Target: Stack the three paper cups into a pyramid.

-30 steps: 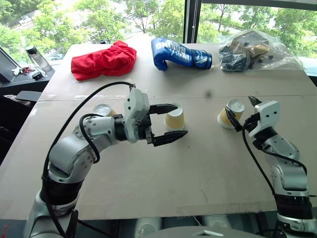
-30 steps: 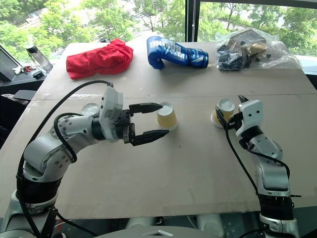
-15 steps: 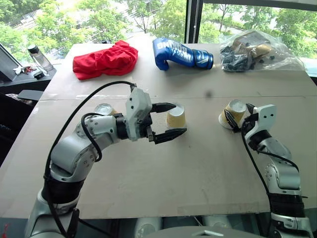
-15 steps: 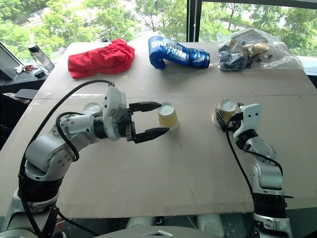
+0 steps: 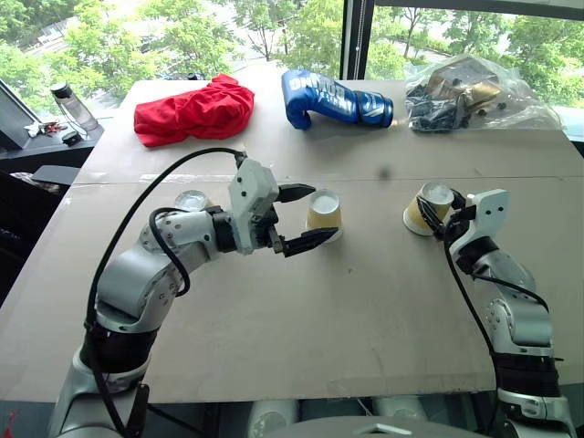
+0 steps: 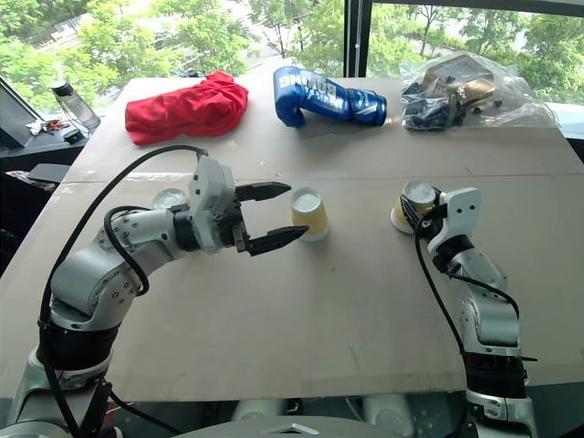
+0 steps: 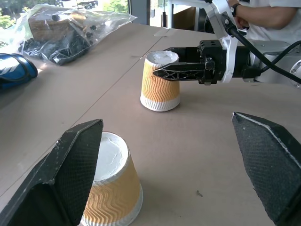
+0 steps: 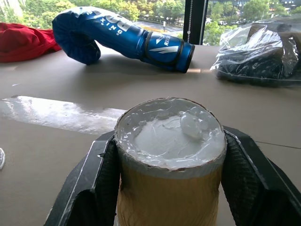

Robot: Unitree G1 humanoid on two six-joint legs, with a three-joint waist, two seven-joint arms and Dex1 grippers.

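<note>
Three paper cups stand upside down on the brown cardboard-covered table point(image 5: 301, 338), white bases up, none stacked on another. Taking the blue boxing glove point(image 5: 336, 99) at the far side of the table as the landmark: the middle cup point(image 5: 324, 215) stands nearer the robot than the glove and roughly in line with it. The right cup point(image 5: 427, 208) stands nearer the robot than the glove and off to its right. The left cup point(image 5: 192, 201) stands nearer the robot and to the glove's left, partly hidden behind the left arm.

The left gripper point(image 5: 303, 217) points level toward the middle cup with its two black fingers spread wide. The fingertips lie just beside the cup, one at its far side and one at its near side, and do not press it; in the left wrist view the cup point(image 7: 112, 186) sits close to one finger point(image 7: 66, 174), the other well apart.

The right gripper point(image 8: 167, 155) is closed on the right cup: in the right wrist view both pads point(image 8: 101, 179) press the yellow-tan wall just under the white base, and the cup's rim is on the table.

A crumpled red cloth point(image 5: 193, 110) lies to the left of the glove. A clear plastic bag of dark items point(image 5: 470, 94) lies to the glove's right.
</note>
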